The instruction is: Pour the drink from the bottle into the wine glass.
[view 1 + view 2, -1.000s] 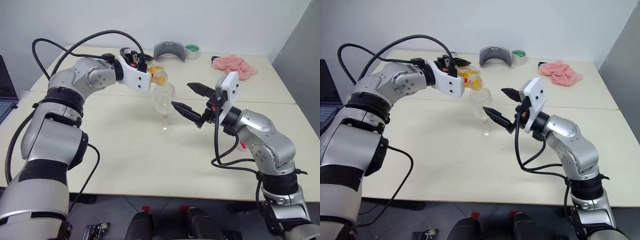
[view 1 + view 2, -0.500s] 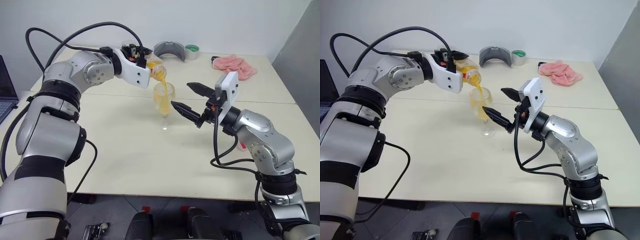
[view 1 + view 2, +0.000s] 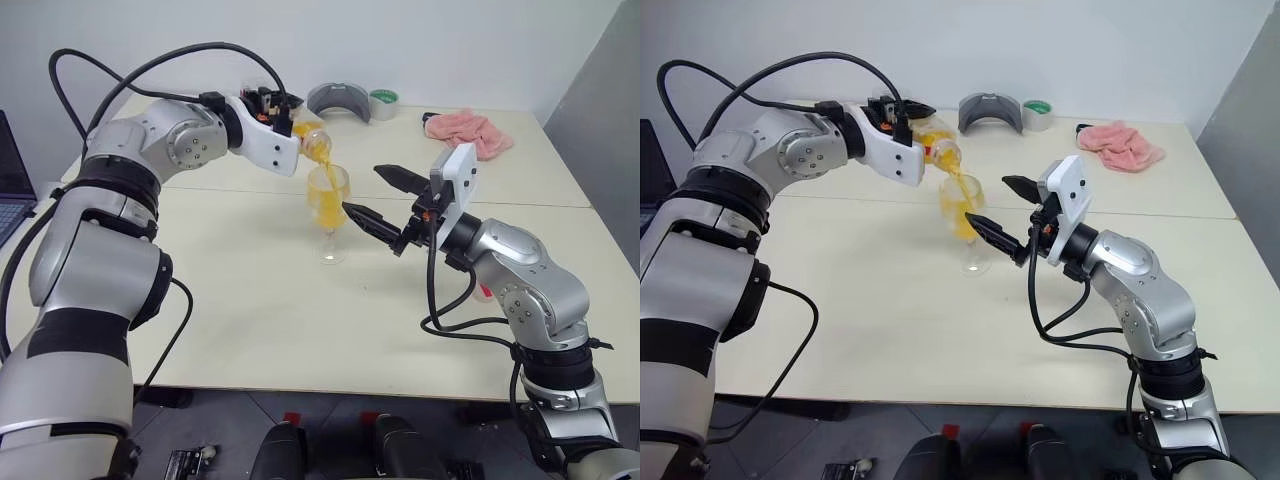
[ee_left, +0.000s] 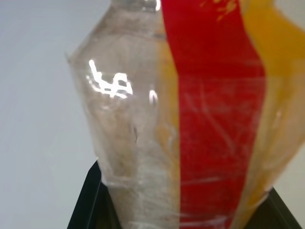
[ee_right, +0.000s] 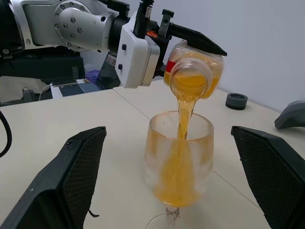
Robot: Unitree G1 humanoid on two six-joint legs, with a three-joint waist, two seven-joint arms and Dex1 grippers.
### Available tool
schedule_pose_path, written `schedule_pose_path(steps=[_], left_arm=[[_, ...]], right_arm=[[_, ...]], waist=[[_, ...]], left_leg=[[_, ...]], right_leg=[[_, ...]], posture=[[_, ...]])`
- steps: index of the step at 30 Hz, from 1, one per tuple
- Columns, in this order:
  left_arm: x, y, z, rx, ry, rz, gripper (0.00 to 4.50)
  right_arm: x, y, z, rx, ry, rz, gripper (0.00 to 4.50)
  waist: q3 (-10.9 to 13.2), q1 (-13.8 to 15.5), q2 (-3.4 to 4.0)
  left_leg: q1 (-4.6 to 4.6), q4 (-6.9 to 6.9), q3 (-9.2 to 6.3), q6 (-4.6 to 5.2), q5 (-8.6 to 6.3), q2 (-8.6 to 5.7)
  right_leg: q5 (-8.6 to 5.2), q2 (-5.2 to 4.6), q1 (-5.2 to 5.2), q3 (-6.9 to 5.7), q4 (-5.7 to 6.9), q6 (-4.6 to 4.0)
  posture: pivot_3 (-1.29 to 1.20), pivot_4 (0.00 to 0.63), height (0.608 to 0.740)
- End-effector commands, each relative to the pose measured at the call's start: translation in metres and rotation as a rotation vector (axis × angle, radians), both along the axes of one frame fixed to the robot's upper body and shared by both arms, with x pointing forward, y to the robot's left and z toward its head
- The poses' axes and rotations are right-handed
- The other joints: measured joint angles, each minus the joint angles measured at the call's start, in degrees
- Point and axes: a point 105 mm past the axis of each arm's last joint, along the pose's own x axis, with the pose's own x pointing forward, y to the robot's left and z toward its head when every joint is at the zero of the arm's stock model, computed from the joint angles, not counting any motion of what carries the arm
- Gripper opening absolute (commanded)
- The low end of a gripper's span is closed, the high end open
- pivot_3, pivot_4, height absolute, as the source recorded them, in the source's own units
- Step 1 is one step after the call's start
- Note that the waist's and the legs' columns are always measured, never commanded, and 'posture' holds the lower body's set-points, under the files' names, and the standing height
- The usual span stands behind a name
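My left gripper (image 3: 293, 120) is shut on the clear bottle (image 3: 312, 141), which is tipped mouth-down over the wine glass (image 3: 328, 206). The red label strip and the orange drink inside show close up in the left wrist view (image 4: 209, 119). A stream of orange drink (image 5: 182, 117) runs from the bottle's mouth (image 5: 191, 81) into the glass's bowl (image 5: 178, 162), which is about half full. The glass stands upright on the table (image 3: 250, 300). My right gripper (image 3: 368, 192) hangs open just right of the glass, both fingers pointing towards the bowl, not touching it.
At the table's far edge lie a grey curved object (image 3: 338, 100), a green tape roll (image 3: 384, 103) and a pink cloth (image 3: 468, 132). A small dark ring (image 5: 236, 100) sits behind the glass. A laptop (image 3: 10, 190) stands at the left edge.
A second ago the glass was empty under the tipped bottle. Drink has since streamed in and the level has risen. The right gripper has kept still.
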Motion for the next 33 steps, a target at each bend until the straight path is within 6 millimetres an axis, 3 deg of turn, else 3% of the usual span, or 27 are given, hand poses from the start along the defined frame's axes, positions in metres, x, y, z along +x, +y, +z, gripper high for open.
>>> schedule_pose_path(steps=[1,25,33], left_arm=[[-0.004,0.001,0.029,-0.018,-0.084,-0.003,1.67],[-0.004,-0.001,0.030,-0.027,-0.087,-0.011,1.67],[-0.008,-0.009,0.025,-0.176,0.028,-0.062,1.67]], right_arm=[[-0.002,-0.002,0.016,0.025,-0.063,-0.003,4.50],[-0.005,0.000,0.015,0.031,-0.059,-0.001,4.50],[-0.006,0.001,0.013,0.031,-0.056,0.003,4.50]], waist=[[0.0,0.0,0.00],[0.0,0.0,0.00],[0.0,0.0,0.00]], left_leg=[[0.00,0.00,0.00,0.00,0.00,0.00],[0.00,0.02,0.00,0.00,0.00,-0.01],[0.00,0.03,0.00,-0.01,0.01,-0.02]], right_leg=[[0.00,0.00,0.00,0.00,0.00,0.00],[0.00,-0.01,0.00,0.00,0.02,0.00],[0.00,-0.02,0.00,-0.01,0.03,0.00]], posture=[[0.00,0.150,0.740],[0.00,0.150,0.740],[0.00,0.150,0.740]])
